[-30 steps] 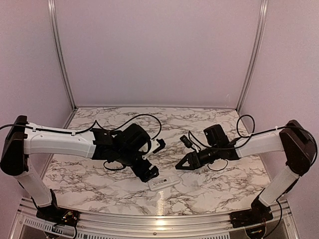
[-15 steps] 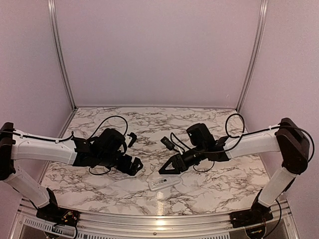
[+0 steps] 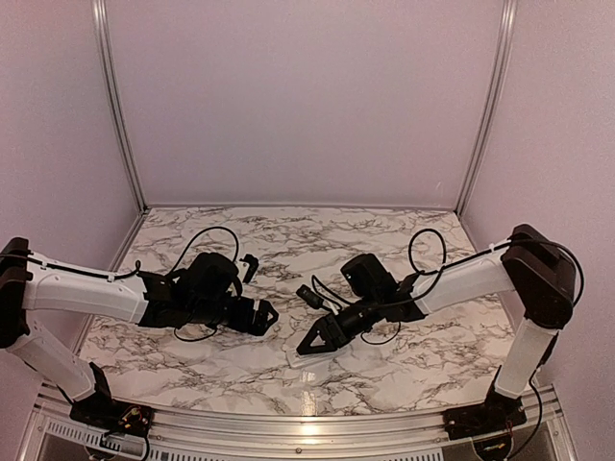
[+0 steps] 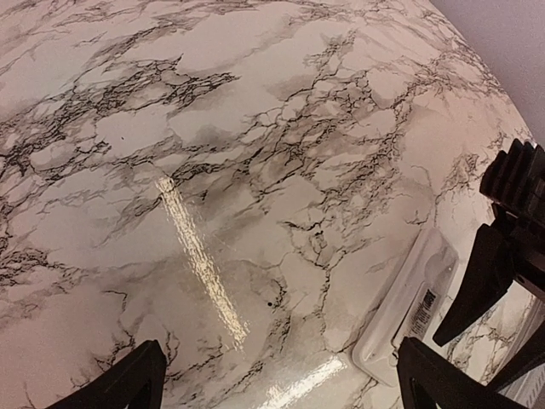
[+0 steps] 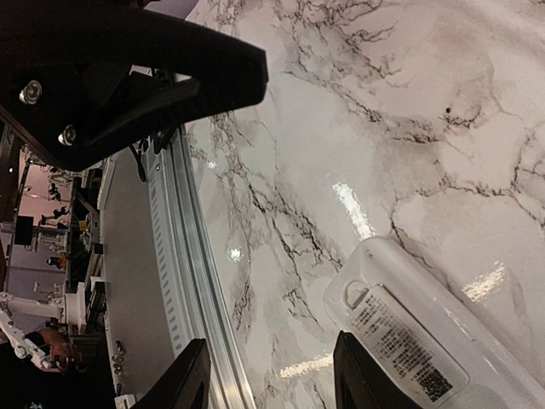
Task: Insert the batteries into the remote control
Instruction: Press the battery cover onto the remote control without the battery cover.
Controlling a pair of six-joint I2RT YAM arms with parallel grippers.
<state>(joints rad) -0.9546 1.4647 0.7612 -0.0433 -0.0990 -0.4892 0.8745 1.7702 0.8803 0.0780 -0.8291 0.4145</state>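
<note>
The remote control [image 5: 417, 336] is a white bar lying flat on the marble table near the front edge, printed label and small latch tab facing up. My right gripper [image 5: 272, 379] hovers just over its end, jaws apart with only bare marble between them; one finger [image 5: 362, 375] overlaps the remote's edge. In the top view the right gripper [image 3: 309, 344] covers most of the remote control [image 3: 300, 360]. My left gripper [image 3: 258, 317] stands wide open to the left of the remote control [image 4: 409, 307], a little apart from it and holding nothing. The batteries are out of view.
An aluminium rail [image 5: 179, 256] runs along the table's near edge, close to the remote. Pale enclosure walls stand at the back and both sides. The right gripper's black fingers [image 4: 485, 273] show just beyond the remote in the left wrist view.
The left arm has drawn back to the left, away from the remote. The right gripper has swung left and down over the remote, its jaws narrowing slightly.
</note>
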